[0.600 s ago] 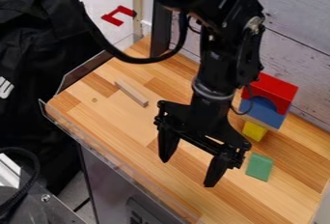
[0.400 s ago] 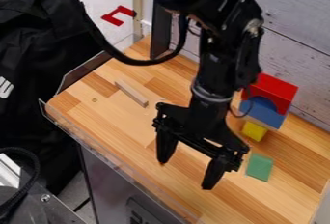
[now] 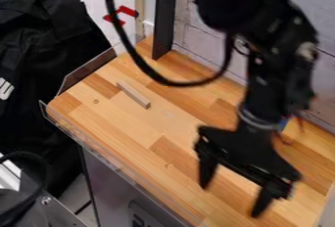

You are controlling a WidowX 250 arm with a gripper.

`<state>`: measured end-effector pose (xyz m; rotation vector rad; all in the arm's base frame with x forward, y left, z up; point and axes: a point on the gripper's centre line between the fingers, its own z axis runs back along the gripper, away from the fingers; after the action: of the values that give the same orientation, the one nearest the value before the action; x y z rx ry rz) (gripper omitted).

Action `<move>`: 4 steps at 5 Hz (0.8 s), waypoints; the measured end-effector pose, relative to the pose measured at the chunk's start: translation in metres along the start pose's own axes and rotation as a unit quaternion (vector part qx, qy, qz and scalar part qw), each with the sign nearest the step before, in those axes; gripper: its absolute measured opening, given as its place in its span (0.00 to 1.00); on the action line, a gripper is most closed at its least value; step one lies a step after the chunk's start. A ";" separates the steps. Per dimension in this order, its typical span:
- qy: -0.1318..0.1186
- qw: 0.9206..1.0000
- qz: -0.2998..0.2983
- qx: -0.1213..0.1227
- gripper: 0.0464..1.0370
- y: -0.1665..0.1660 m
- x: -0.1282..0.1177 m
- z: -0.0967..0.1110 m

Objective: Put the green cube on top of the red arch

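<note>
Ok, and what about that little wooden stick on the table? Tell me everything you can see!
The stick is a plain, straight, thin bar with flat sides, brownish-grey and looking like bare wood. It lies flat on the wooden table, slanting from upper left to lower right in the picture. Only the table seems to touch it; the gripper is lower and to the right.

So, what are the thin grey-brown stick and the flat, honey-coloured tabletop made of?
The thin, squared grey-brown stick looks like bare, matt wood, judging by its dull, plain faces, though plastic is possible. The flat, honey-coloured tabletop seems to be smooth wood, going by its strips of differing shades, but a printed wood pattern could look the same.
</note>
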<state>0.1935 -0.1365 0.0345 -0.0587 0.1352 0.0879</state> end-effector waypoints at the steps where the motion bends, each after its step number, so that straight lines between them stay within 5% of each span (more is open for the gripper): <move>1: 0.003 0.999 0.030 -0.021 0.96 -0.028 -0.001 -0.009; 2: 0.005 0.998 0.066 -0.024 0.96 -0.037 0.007 -0.017; 4: 0.011 0.996 0.085 0.008 0.96 -0.040 0.040 -0.026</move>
<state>0.2329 -0.1742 0.0050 -0.0316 0.1626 0.2570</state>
